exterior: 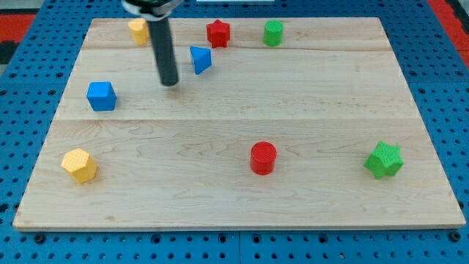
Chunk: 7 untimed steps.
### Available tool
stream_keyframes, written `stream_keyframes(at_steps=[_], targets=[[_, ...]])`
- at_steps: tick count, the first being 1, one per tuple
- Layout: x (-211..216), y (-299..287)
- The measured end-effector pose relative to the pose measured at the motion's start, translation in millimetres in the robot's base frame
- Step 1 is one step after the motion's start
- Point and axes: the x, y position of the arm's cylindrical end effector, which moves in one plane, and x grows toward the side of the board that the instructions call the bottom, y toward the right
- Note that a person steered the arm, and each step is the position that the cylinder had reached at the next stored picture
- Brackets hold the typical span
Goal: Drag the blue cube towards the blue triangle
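Observation:
The blue cube [101, 96] sits on the wooden board at the view's left. The blue triangle [200, 59] lies near the view's top, left of centre. My tip [170, 82] is the lower end of the dark rod. It stands between the two, to the right of and slightly above the cube, and just below-left of the triangle. It touches neither block.
A yellow block [138, 31], a red star [218, 33] and a green cylinder [273, 33] line the top edge. A yellow hexagon [79, 165] sits at bottom left, a red cylinder [263, 158] at bottom centre, a green star [385, 160] at bottom right.

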Motion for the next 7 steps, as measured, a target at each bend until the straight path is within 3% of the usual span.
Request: stream_keyframes(at_steps=[1,2,3,5,7], targets=[[72.0,-14.2],[86.3,-33.3],[53.1,-106.6],[37.6,-166.1],[30.3,-22.2]])
